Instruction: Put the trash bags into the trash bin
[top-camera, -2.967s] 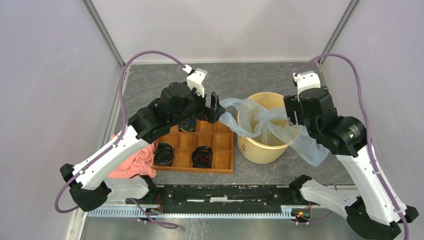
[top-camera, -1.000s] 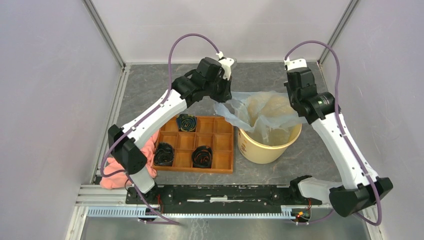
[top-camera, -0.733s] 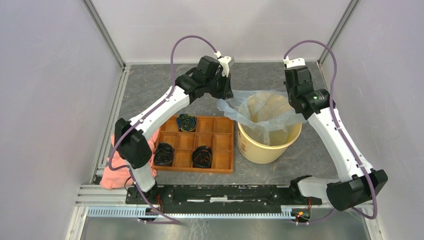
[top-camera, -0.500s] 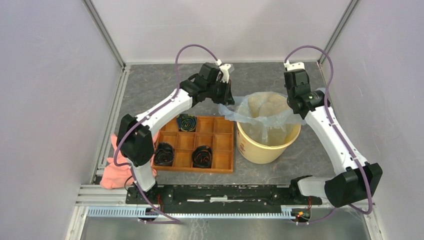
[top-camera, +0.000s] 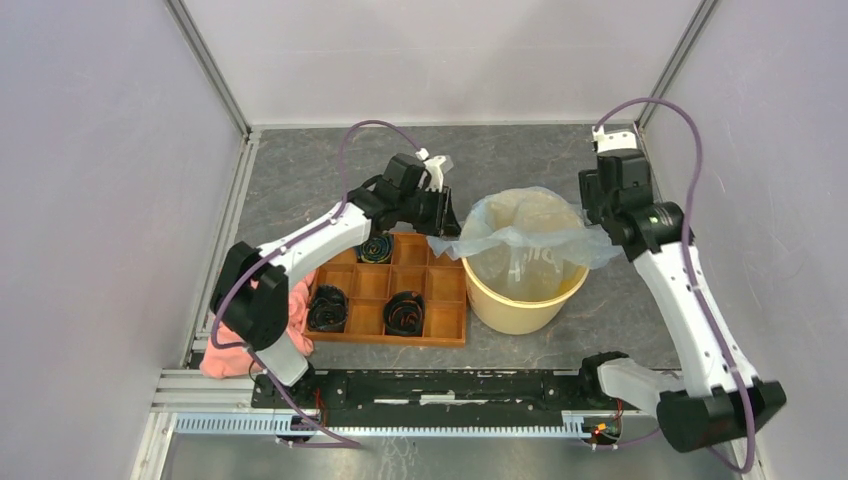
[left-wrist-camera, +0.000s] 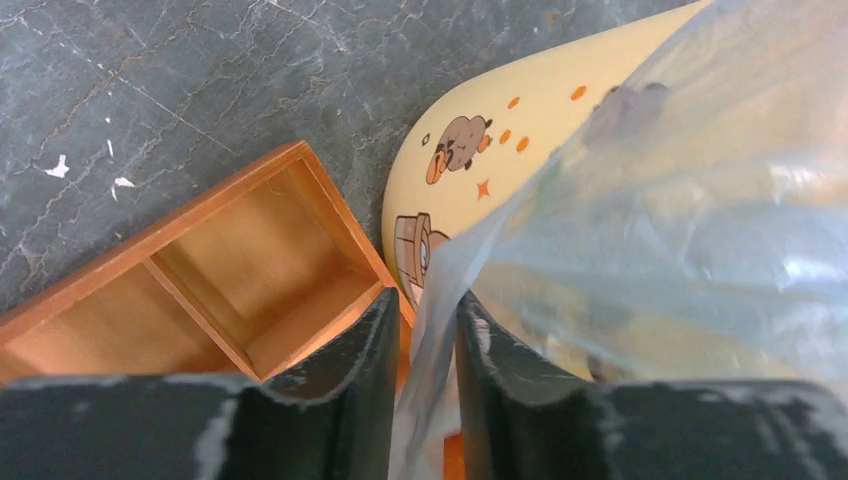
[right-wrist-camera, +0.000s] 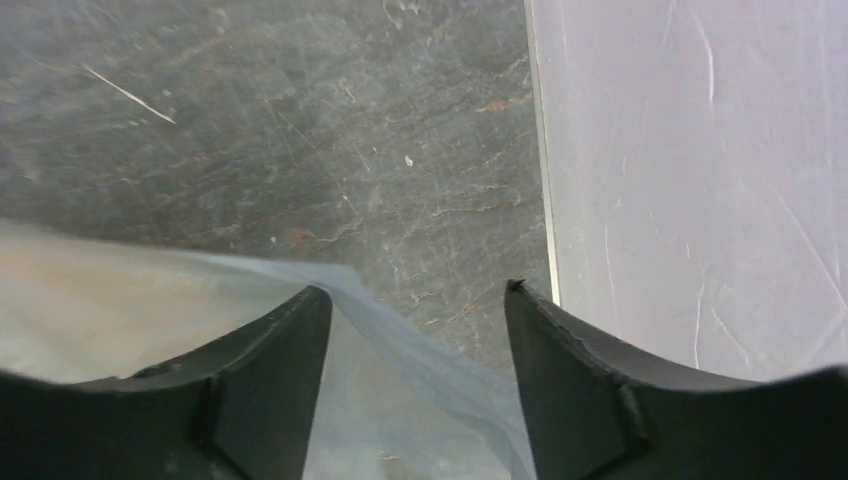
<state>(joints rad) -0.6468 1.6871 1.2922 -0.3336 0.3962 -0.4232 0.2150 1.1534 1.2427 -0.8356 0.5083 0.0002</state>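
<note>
The trash bag (top-camera: 525, 222), a pale-blue see-through film, lies spread over the mouth of the yellow trash bin (top-camera: 520, 305) and sags into it. My left gripper (top-camera: 447, 218) is at the bin's left rim, above the tray's far right corner. In the left wrist view its jaws (left-wrist-camera: 425, 300) stand slightly apart, so it is open, with a fold of the bag (left-wrist-camera: 680, 200) running loosely between them beside the bin wall (left-wrist-camera: 470, 170). My right gripper (top-camera: 598, 215) is at the bin's right rim. It (right-wrist-camera: 418, 290) is wide open, and the bag's edge (right-wrist-camera: 420, 345) crosses the gap.
An orange-brown compartment tray (top-camera: 386, 339) sits left of the bin and touches it; three black coils lie in it, such as one (top-camera: 405, 312). A salmon-pink cloth (top-camera: 228, 348) lies at the near left. The right wall (right-wrist-camera: 700, 150) is close to my right gripper.
Both grippers lowered the bag's rim onto the bin and then opened. The left one moved nearer, toward the tray, and the right one shifted right. The bag now sags over the bin's mouth.
</note>
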